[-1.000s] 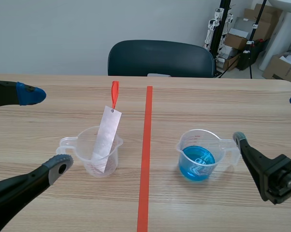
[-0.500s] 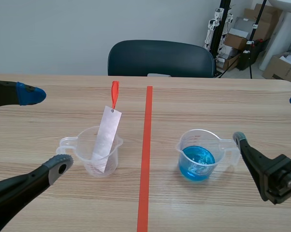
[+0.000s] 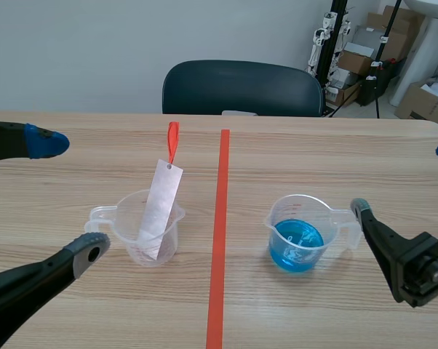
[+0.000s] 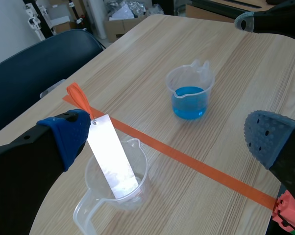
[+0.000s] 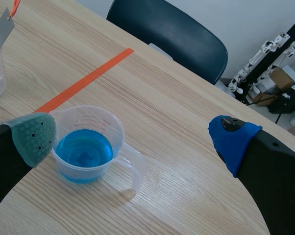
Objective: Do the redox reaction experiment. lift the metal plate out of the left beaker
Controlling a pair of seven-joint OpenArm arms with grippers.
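Leaning in left beaker [image 3: 142,234], metal plate [image 3: 159,209] stands tilted, orange-red tab [image 3: 172,141] at upper end. Left gripper [image 3: 70,196]: fingers spread, beaker ahead, no contact. Right gripper [image 3: 402,179]: fingers spread, empty, near blue-liquid beaker [image 3: 297,234]. Both beakers on surface [image 3: 313,153].

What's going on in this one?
Nothing is gripped yet. The metal plate leans in the left beaker, its orange tag sticking up. The left gripper is open near that beaker, not touching it. The right gripper is open by the beaker of blue liquid.
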